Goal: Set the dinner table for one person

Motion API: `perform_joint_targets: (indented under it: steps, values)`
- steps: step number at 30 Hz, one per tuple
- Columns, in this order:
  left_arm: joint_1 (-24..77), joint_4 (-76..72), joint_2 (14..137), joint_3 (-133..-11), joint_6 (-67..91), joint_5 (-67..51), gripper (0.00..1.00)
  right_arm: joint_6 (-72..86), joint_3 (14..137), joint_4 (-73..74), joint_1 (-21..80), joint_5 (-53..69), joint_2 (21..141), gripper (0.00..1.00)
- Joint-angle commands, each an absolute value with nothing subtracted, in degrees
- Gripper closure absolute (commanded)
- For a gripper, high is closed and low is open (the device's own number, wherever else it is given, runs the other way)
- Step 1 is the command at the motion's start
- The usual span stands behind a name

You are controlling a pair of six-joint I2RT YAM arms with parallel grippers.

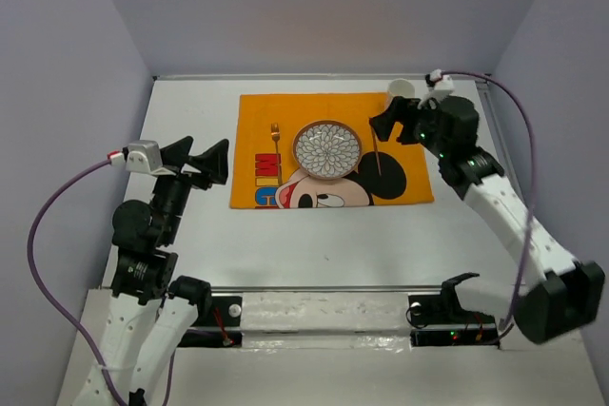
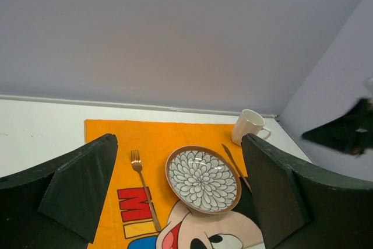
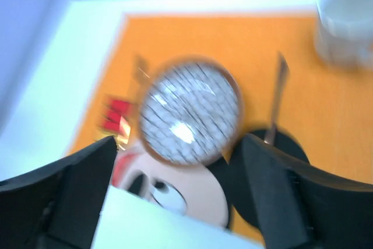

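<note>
1. Right gripper (image 1: 385, 124): jaws wide apart with nothing between them, hovering over the far right part of the mat (image 1: 266, 111).
2. The knife (image 1: 378, 151) lies just on the near side of those jaws, clear of them. Its long axis runs far to near, beside the plate (image 1: 327, 149).
3. The mug (image 1: 401, 89) stands just beyond the jaws.
4. Left gripper (image 1: 202, 159): jaws spread and empty, off the mat's left edge and apart from the fork (image 1: 275, 140). The right arm is nearer the knife.
5. The table (image 1: 333, 244) spreads under the mat and both arms.
6. The right wrist view is blurred, and the mug is cut off there.
</note>
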State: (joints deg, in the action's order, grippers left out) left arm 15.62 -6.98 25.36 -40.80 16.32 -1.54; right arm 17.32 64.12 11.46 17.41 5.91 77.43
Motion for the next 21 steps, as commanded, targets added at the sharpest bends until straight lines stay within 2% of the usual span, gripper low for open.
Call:
perform_joint_targets:
  steps: [1,8,13,16,21]
  values:
    - [14.94,-9.67,26.45,-40.78,14.68,-5.35,0.01,20.30,55.21,-7.64,18.02,10.29,57.54,0.00]
    - [14.50,-10.28,26.20,-41.04,14.94,-6.86,0.01,21.88,47.91,-5.01,18.02,7.39,38.90,0.00]
    - [14.50,-11.16,24.35,-40.78,14.59,-5.80,0.01,22.33,41.85,-5.71,18.02,0.37,25.77,0.00]
    - [14.41,-12.12,24.26,-40.26,15.03,-6.68,0.01,22.24,36.49,-6.85,18.02,-3.07,22.60,0.00]
    - [14.33,-12.04,25.92,-40.43,15.29,-11.42,0.01,23.90,33.49,-7.38,18.02,-2.64,26.71,0.00]
